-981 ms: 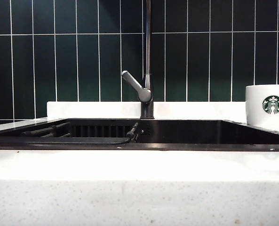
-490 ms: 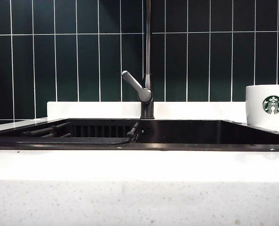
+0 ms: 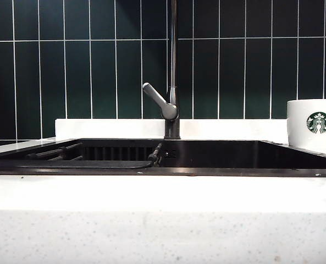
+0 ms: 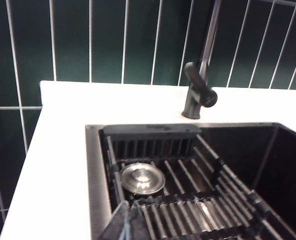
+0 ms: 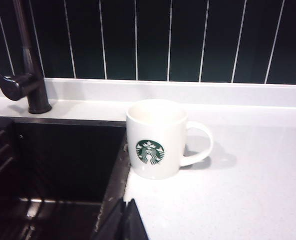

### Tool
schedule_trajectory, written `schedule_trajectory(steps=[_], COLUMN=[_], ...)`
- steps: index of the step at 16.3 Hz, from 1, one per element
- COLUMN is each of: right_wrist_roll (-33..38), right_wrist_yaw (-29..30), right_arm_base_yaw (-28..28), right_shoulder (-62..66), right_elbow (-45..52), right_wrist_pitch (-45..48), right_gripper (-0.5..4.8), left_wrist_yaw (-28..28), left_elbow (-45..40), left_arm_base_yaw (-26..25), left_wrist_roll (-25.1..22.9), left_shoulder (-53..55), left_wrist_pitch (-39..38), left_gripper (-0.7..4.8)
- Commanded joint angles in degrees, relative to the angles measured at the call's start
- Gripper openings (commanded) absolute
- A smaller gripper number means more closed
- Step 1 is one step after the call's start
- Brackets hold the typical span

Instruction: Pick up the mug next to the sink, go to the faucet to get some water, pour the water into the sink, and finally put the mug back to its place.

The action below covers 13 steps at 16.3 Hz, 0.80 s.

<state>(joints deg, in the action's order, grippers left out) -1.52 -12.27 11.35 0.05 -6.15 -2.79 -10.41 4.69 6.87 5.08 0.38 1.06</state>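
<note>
Exterior view first: we see the mug (image 3: 312,123) upright on the white countertop (image 3: 163,220) at the right edge of the frame, its green logo facing us, just beside the right end of the sink (image 3: 217,157). No arm appears in this view.

From the right wrist view we find the mug (image 5: 157,140) standing just past the corner of the sink (image 5: 63,165), its handle turned away from the basin, and its inside looks pale; we cannot tell if it holds anything. The right gripper (image 5: 125,220) shows as dark fingertips pressed together, holding nothing, near the sink's rim and apart from the mug.

The faucet (image 3: 172,99) rises at the middle of the exterior frame, its lever angled to the upper left, with dark green tiles (image 3: 86,71) behind it. We see no water running.

In the left wrist view, the left gripper (image 4: 125,225) is likewise pinched closed and empty, above a slatted rack (image 4: 187,195) and a round metal drain cover (image 4: 143,177) inside the sink (image 4: 95,175).
</note>
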Motion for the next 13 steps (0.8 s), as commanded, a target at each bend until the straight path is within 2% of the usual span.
schedule_trajectory(steps=[1,7,11,13], right_wrist_roll=[-0.5,-0.4,-0.5,-0.5], right_wrist_yaw=[-0.2,0.8,0.8,0.4], right_arm_base_yaw=[0.0,0.0,0.0,0.0], right_shoulder=[-0.2,-0.2,-0.2,-0.2], right_elbow=[0.3,5.6,6.1,6.1], right_wrist_pitch=[0.4,1.3,-0.2,0.0], right_gripper=[-0.06,-0.06,-0.06,-0.06], left_wrist_yaw=[0.7,1.6,2.0,5.0], left_elbow=[-0.3,-4.3,-4.3,-4.3], left_arm_base_yaw=[0.0,0.0,0.0,0.0], left_wrist_roll=[-2.7,-3.3,-8.4,-9.0], left_shoulder=[0.0,0.0,0.0,0.0], left_wrist_pitch=[0.2,-0.5,-0.6,-1.2], left_gripper=[-0.06,-0.06,-0.06,-0.06])
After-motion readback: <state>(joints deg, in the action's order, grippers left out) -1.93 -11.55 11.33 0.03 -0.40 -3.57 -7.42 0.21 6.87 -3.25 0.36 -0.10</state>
